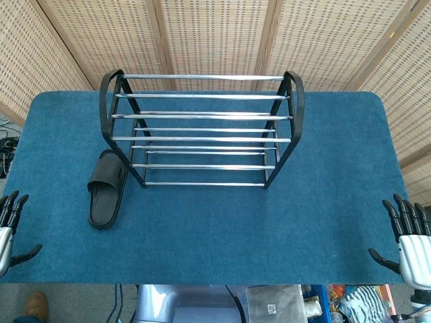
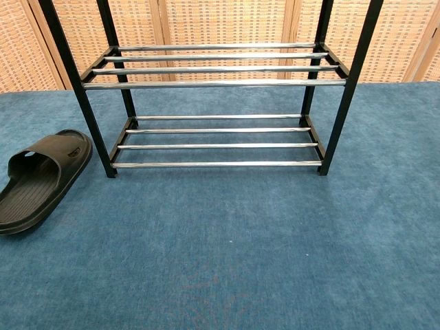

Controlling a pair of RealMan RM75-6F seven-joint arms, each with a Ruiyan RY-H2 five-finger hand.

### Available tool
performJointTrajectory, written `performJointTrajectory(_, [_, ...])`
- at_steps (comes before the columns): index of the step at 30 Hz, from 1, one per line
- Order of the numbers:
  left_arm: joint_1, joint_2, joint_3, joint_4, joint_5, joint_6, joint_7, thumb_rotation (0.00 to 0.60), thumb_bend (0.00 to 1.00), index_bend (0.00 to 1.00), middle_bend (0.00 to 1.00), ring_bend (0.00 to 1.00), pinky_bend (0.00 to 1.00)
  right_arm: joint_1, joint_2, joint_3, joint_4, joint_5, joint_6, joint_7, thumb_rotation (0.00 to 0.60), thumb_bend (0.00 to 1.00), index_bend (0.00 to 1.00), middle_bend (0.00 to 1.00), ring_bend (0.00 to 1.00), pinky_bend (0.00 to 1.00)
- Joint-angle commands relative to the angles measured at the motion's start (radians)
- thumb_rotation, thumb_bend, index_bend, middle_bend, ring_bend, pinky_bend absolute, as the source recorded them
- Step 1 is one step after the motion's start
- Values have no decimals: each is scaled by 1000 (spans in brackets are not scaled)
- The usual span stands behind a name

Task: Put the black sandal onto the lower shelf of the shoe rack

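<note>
Both hands, left [image 1: 8, 225] and right [image 1: 409, 239], idle, released. Sandal [image 1: 108, 188] untouched beside rack [image 1: 202, 128]; next: left reaches, grasps it.

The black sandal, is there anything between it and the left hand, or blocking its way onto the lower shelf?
Nothing visible. Bare table lies between the left hand and the black sandal. The lower shelf is empty and open at the front.

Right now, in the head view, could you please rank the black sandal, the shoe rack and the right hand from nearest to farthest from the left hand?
1. black sandal, left of the rack.
2. shoe rack, table's middle back.
3. right hand, far right edge.
</note>
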Motion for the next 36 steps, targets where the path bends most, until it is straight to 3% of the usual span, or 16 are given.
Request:
performJointTrajectory(1, [-1,2,0,-1,-1,-3,-3,600,156,0,0,0,0,1,2,0,-5,3,-5,8,600,0,0,0,0,0])
performJointTrajectory(9, [-14,7,-1,12,6,-24,-24,600,156,0,0,0,0,0,4,1,-7,7,-6,19,600,0,0,0,0,0])
performJointTrajectory(12, [-73,7,-11,101,54,-83,-41,600,149,0,0,0,0,-1,2,8,-14,25,-6,22,600,0,0,0,0,0])
performJointTrajectory(15, [-191,2,6,304,217,-173,-104,600,118,0,0,0,0,1,-7,16,-14,38,-8,3,600,0,0,0,0,0])
performJointTrajectory(17, [-274,-48,50,514,383,-169,-256,600,113,0,0,0,0,4,-12,20,-16,41,-10,-7,600,0,0,0,0,0])
performJointTrajectory(19, [-316,-97,85,678,464,-151,-353,600,113,0,0,0,0,5,-18,26,-16,44,-4,-25,600,0,0,0,0,0])
performJointTrajectory(26, [-432,-322,155,1237,612,-40,-525,600,114,0,0,0,0,10,-38,42,-16,92,-23,-74,600,0,0,0,0,0])
performJointTrajectory(36, [-553,-463,257,1576,685,7,-563,600,117,0,0,0,0,30,-52,60,-15,168,-82,-106,600,0,0,0,0,0])
